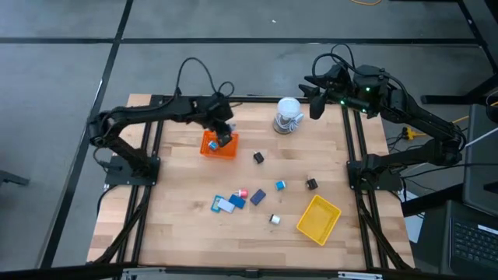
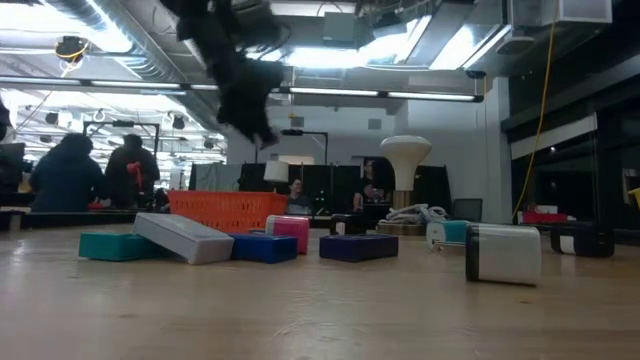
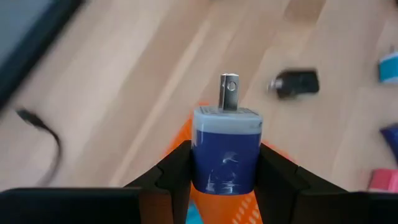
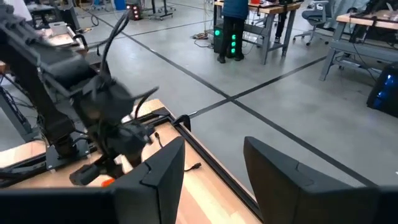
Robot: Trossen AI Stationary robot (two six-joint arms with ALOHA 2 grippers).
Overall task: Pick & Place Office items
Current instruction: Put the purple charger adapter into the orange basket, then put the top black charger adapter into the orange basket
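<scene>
My left gripper (image 1: 222, 138) hangs over the orange mesh tray (image 1: 219, 146) on the table's far left part, shut on a small blue block with a metal prong (image 3: 226, 152). In the low view it (image 2: 245, 90) is well above the tray (image 2: 225, 208). Other small items lie mid-table: black pieces (image 1: 258, 158) (image 1: 311, 184), a light blue piece (image 1: 280, 185), a navy block (image 1: 257, 197), a blue-and-white cluster (image 1: 228, 204), a pink piece (image 1: 243, 192) and a white piece (image 1: 275, 219). My right gripper (image 4: 214, 168) is open and raised over the table's far right corner (image 1: 317, 103). My left gripper pinches the blue block by its two side faces (image 3: 199, 163), one finger (image 3: 177, 171) on each side. The prong end (image 3: 229, 92) sticks out ahead of the fingertips. The block is lifted clear above the orange tray (image 3: 181, 138).
A yellow mesh tray (image 1: 319, 218) lies near the table's right near corner. A white mushroom-topped lamp (image 1: 288, 115) stands at the far edge. People stand and sit in the room beyond the table (image 2: 70, 170). Bare wood shows along the near left part (image 1: 179, 233).
</scene>
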